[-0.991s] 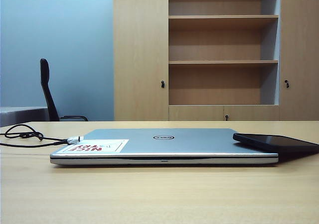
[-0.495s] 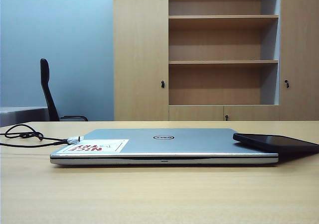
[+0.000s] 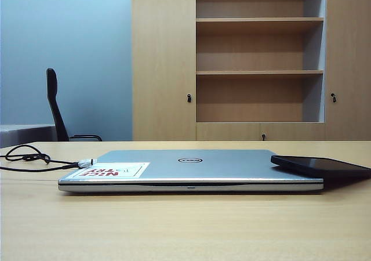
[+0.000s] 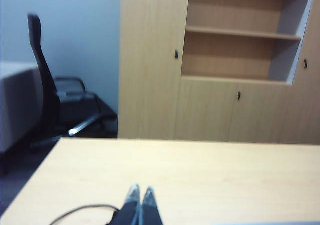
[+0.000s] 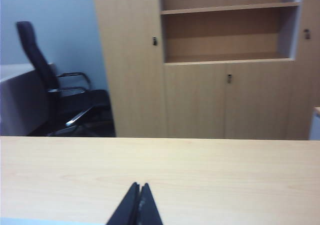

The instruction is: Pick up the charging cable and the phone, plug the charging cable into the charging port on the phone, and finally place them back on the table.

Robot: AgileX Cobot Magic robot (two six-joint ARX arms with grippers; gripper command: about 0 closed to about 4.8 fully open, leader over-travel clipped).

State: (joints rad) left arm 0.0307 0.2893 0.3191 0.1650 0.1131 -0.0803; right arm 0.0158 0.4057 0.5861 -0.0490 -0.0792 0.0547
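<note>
At the far left of the table [image 3: 174,226] the charging cable [image 3: 29,159] lies in loose black loops, its silver plug resting at the corner of the closed silver laptop [image 3: 191,171] beside the sticker [image 3: 110,170]. The phone [image 3: 320,166] sits at the right, one end propped on the laptop's edge and the other hanging out over the tabletop. Neither arm shows from the front. The left gripper [image 4: 140,193] hangs above the table with its fingers pressed together, a stretch of cable near it. The right gripper [image 5: 140,187] is likewise closed on nothing over bare wood.
</note>
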